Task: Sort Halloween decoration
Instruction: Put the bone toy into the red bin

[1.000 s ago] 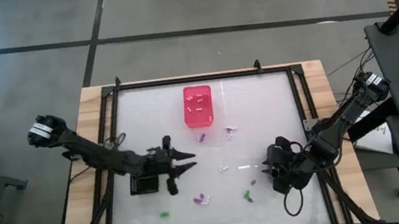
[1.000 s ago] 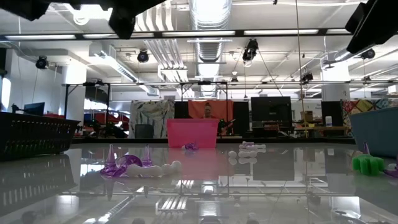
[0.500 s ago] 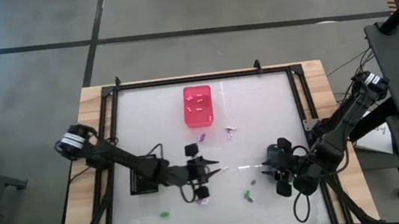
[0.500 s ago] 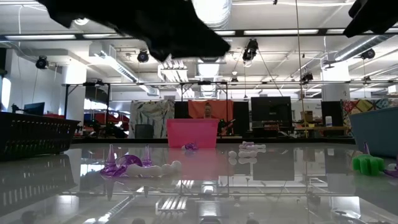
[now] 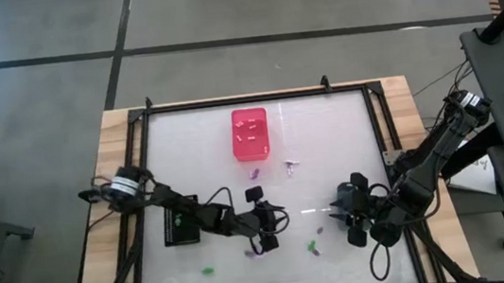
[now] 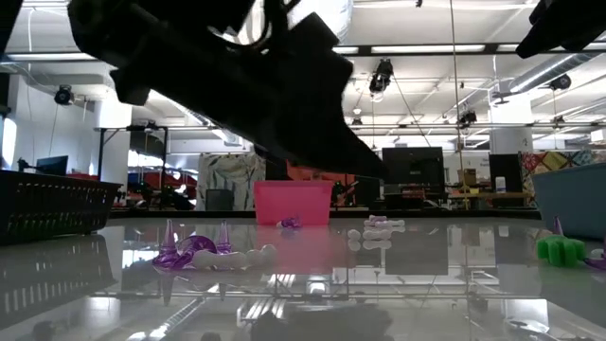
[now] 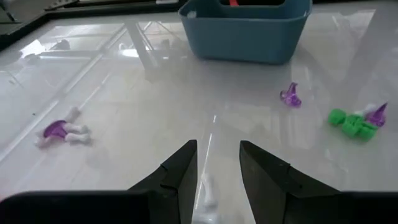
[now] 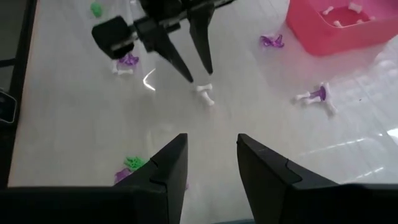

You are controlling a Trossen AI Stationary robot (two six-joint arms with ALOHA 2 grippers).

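Observation:
The decorations are tiny pieces scattered on the glossy white table. A white bone-shaped piece [image 7: 208, 190] [image 8: 205, 93] lies near the middle. My left gripper [image 5: 280, 219] [image 7: 217, 162] is open and low over it, its fingers not yet around it. Purple-and-white pieces [image 5: 255, 251] [image 7: 59, 130], a green-and-purple cluster [image 5: 314, 247] [image 7: 354, 121] and a lone green piece [image 5: 209, 270] lie toward the near edge. My right gripper [image 5: 336, 213] [image 8: 211, 162] is open and hovers right of the bone, facing the left gripper.
A pink bin [image 5: 250, 132] holding white pieces stands toward the far edge, with purple [image 5: 255, 173] and white-and-purple [image 5: 290, 166] pieces just before it. A black bin [image 5: 178, 228] sits under my left arm. A grey-blue bin [image 7: 245, 28] stands by my right arm.
My left arm has swung from beside the black bin toward the table's right, reaching the middle, and has come down until its fingers are a little above the white bone. My right gripper has stayed almost where it was.

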